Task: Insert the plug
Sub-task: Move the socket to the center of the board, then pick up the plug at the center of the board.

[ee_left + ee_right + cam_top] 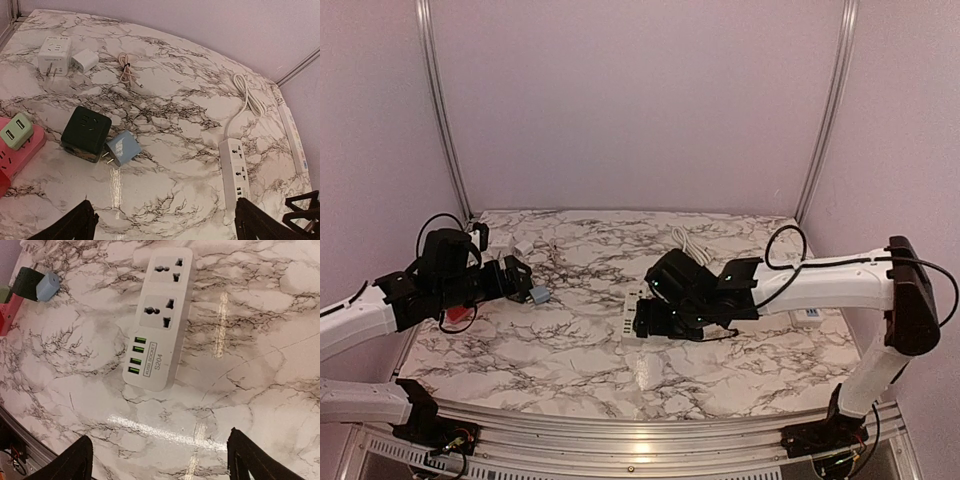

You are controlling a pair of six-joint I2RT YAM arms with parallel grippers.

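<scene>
Power strip (157,320) on marble (260,340), right claw (159,436) (spread) near

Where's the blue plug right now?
Left wrist view: the blue plug lies left of centre, beside the black cube adapter, on the robot's left.

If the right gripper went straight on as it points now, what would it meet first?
The right gripper would likely meet the power strip at its USB end, or the table just before it; depth is unclear.
</scene>
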